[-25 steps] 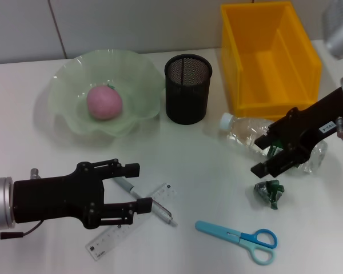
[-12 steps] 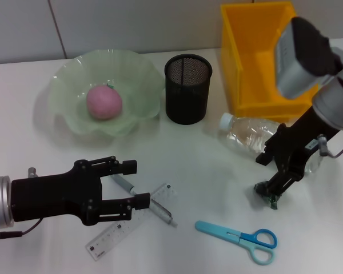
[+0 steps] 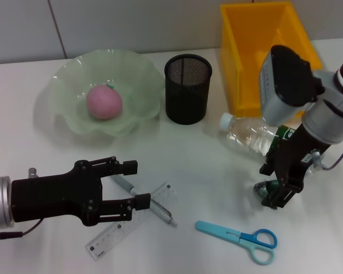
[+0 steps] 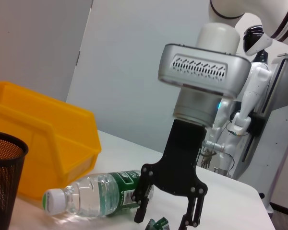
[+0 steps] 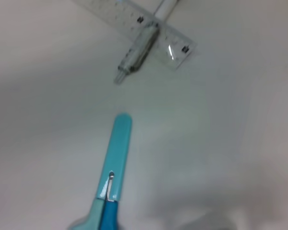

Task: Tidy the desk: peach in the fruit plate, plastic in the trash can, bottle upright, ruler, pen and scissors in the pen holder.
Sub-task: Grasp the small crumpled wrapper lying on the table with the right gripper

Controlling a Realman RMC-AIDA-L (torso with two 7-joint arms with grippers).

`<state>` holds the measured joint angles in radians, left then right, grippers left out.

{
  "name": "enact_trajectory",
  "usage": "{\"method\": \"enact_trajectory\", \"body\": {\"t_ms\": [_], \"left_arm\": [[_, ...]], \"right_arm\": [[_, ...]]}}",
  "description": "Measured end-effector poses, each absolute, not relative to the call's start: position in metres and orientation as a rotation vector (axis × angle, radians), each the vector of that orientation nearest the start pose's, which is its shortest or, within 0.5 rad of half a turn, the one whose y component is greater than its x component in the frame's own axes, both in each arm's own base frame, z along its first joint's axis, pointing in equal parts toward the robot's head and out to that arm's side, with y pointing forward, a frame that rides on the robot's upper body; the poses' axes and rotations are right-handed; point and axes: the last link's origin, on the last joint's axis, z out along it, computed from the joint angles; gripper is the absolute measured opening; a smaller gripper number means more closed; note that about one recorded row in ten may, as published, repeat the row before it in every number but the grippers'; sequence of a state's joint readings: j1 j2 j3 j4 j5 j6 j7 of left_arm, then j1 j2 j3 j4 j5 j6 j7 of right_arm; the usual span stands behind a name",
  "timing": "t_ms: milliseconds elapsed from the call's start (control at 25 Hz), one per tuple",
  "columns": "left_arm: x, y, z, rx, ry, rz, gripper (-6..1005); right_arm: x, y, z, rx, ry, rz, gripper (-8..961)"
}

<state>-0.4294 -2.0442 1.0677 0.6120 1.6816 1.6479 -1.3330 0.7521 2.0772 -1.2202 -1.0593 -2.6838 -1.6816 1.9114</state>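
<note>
The pink peach (image 3: pixel 104 103) lies in the green fruit plate (image 3: pixel 68 123). A clear bottle (image 3: pixel 247 132) lies on its side in front of the yellow trash can (image 3: pixel 238 73). My right gripper (image 3: pixel 268 187) points down, open, with its fingers on either side of the crumpled green plastic (image 3: pixel 265 190); the left wrist view shows the plastic (image 4: pixel 158 223) between the spread fingers. My left gripper (image 3: pixel 134 184) is open at the front left, over one end of the pen (image 3: pixel 160 212), which lies across the ruler (image 3: pixel 117 233). Blue scissors (image 3: pixel 240 235) lie near the front edge.
The black mesh pen holder (image 3: pixel 187 88) stands upright between the plate and the trash can. In the right wrist view the scissors (image 5: pixel 114 163), ruler (image 5: pixel 177 44) and pen (image 5: pixel 138 50) lie on the white table.
My right arm has swung over and brought its gripper down around the green plastic. The left arm has barely moved.
</note>
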Motion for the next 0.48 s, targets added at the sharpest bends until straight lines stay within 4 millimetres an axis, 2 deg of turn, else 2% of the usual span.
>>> {"method": "enact_trajectory", "body": {"t_ms": [480], "left_arm": [[-0.248, 0.287, -0.023, -2.907, -0.569, -0.912, 799]], "right_arm": [[0.212, 0.356, -0.017, -2.986, 0.309, -0.853, 721]]}}
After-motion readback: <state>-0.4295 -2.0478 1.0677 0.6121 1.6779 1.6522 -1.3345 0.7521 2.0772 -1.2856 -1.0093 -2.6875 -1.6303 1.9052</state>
